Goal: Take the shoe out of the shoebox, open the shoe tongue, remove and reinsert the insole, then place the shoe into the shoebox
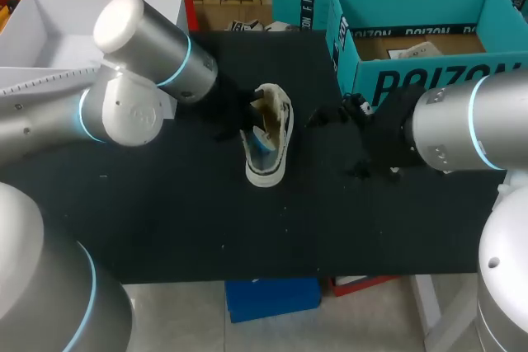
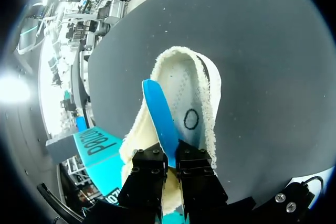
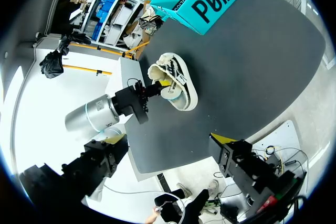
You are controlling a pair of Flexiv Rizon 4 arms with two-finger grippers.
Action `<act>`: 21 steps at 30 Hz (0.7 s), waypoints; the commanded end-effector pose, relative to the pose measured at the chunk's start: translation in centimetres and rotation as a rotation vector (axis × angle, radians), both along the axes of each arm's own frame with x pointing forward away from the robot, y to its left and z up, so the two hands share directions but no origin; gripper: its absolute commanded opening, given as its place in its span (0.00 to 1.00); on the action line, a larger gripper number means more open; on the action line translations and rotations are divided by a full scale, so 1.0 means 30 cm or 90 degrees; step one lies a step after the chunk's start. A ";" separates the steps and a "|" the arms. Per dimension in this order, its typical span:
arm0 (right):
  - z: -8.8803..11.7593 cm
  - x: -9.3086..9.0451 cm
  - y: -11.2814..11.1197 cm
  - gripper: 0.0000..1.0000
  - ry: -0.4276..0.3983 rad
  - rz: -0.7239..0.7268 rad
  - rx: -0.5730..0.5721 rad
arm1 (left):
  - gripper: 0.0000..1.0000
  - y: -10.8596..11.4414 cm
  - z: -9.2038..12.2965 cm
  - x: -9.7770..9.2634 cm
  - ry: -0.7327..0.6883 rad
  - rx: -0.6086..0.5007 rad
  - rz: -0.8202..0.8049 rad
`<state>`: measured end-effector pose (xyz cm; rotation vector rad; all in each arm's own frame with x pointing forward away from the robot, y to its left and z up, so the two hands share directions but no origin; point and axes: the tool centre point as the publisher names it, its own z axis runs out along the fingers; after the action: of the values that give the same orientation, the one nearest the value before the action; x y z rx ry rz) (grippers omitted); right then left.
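A white low sneaker [image 1: 270, 144] stands on the black table mat, heel toward the front edge, its opening wide. My left gripper [image 2: 170, 160] is shut on the heel end of a blue insole [image 2: 159, 121], which sticks up out of the sneaker [image 2: 197, 98] while its front part stays inside. In the head view that gripper [image 1: 247, 114] sits at the shoe's tongue. My right gripper [image 3: 165, 142] is open and holds nothing. It hovers to the right of the shoe [image 3: 176, 85], well apart from it, and shows dark in the head view [image 1: 345, 142].
The teal shoebox [image 1: 421, 72] stands open at the back right, with brown paper inside. A white box [image 1: 49, 30] sits at the back left. The mat [image 1: 165, 220] lies bare in front of the shoe.
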<state>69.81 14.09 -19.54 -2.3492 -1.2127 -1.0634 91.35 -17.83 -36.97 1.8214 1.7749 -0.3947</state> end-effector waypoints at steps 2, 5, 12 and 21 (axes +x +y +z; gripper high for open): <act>-0.009 0.000 0.024 1.00 -0.039 -0.053 -0.026 | 0.56 0.011 -0.008 -0.014 0.009 -0.009 -0.009; -0.009 0.000 0.024 1.00 -0.039 -0.053 -0.026 | 1.00 0.019 0.000 -0.026 0.021 -0.019 -0.014; -0.009 0.000 0.024 1.00 -0.039 -0.053 -0.026 | 1.00 0.033 0.041 -0.045 0.030 -0.043 -0.025; -0.009 0.000 0.024 1.00 -0.039 -0.053 -0.026 | 0.73 0.025 0.087 -0.061 0.048 -0.075 -0.043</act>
<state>69.81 14.09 -19.54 -2.3492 -1.2127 -1.0634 89.55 -17.40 -34.41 1.8055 1.7157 -0.5826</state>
